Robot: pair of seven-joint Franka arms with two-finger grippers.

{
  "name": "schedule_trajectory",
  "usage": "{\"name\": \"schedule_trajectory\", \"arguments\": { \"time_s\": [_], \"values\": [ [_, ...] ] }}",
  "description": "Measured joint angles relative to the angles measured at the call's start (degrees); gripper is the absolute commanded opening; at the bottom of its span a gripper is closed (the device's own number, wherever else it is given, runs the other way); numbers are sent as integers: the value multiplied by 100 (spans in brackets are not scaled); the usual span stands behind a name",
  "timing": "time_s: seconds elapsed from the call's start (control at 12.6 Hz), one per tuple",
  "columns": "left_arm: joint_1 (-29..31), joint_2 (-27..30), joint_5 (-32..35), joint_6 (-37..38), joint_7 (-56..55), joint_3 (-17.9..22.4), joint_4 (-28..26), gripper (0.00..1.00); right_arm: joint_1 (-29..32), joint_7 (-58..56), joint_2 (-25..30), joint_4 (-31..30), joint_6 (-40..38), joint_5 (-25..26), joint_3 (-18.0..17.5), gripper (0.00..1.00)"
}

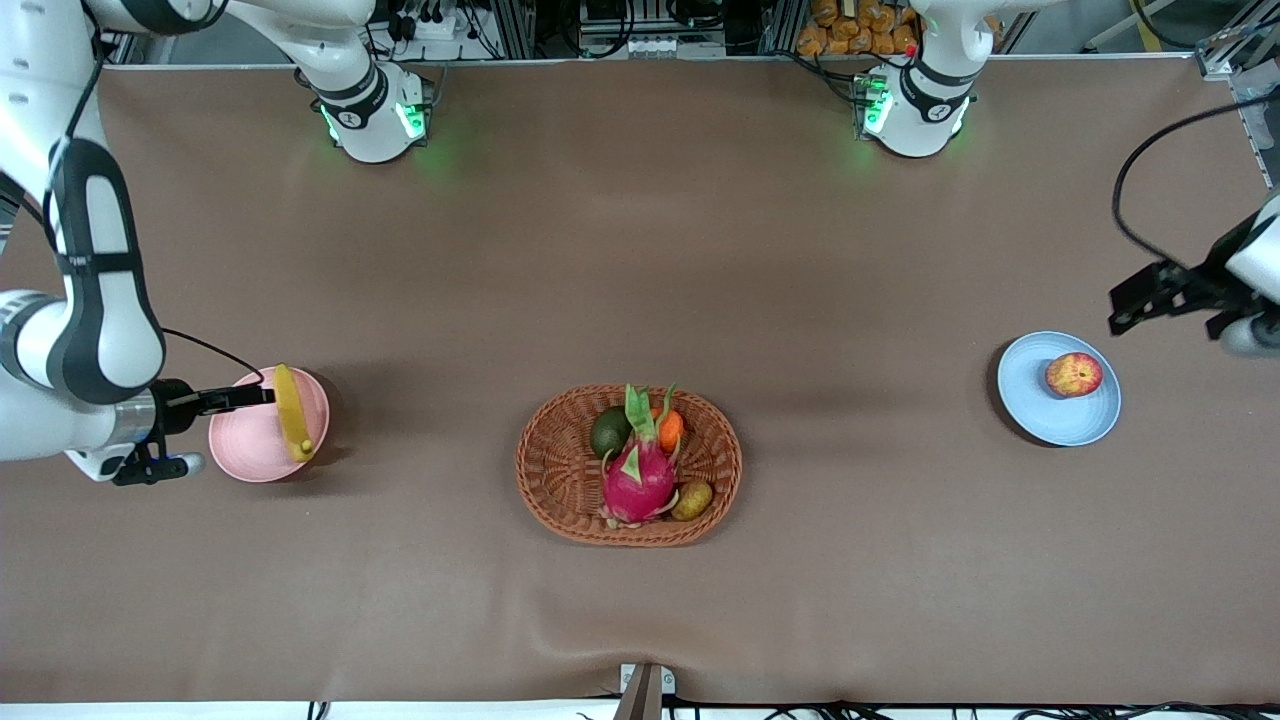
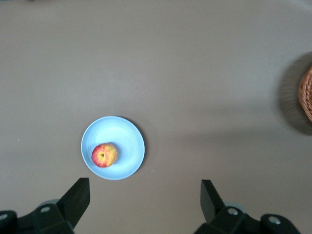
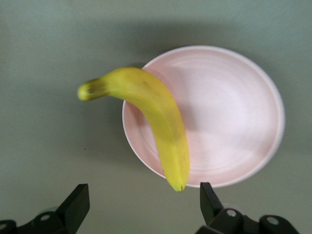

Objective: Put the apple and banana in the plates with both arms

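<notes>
Here, the banana (image 1: 292,412) is laid on the pink plate (image 1: 255,445) under the right gripper (image 1: 262,396), jaws released. The apple (image 1: 1073,375) is seated in the blue plate (image 1: 1045,405) beside the left gripper (image 1: 1122,310), jaws released.

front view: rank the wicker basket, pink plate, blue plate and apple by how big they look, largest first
1. wicker basket, clearly the largest.
2. pink plate and blue plate: these look alike in size, so no ranking between them.
3. apple, the smallest, sitting on the blue plate.
</notes>
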State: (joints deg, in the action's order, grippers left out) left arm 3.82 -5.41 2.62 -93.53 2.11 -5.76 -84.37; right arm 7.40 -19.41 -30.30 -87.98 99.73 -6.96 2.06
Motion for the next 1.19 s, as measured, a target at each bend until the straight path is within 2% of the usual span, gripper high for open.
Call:
{"name": "schedule_trajectory", "arguments": {
  "time_s": [0.16,0.32,0.63,0.95,1.19],
  "values": [
    [-104,199,-5,211,10,119,-3,100,-144,241,634,51,-45,462,-1,100],
    [-117,258,-6,314,29,141,-10,100,-156,295,1240,53,-161,538,7,100],
    [-131,238,-9,334,-22,156,-50,100,-222,605,2335,47,-1213,553,-19,100],
    [-144,234,-9,334,-122,157,-54,100,-612,1769,2966,-8,-1698,551,-165,100],
    [-144,234,-10,334,-171,156,-55,100,-681,1884,3162,-56,-1753,551,-176,100]
  ]
}}
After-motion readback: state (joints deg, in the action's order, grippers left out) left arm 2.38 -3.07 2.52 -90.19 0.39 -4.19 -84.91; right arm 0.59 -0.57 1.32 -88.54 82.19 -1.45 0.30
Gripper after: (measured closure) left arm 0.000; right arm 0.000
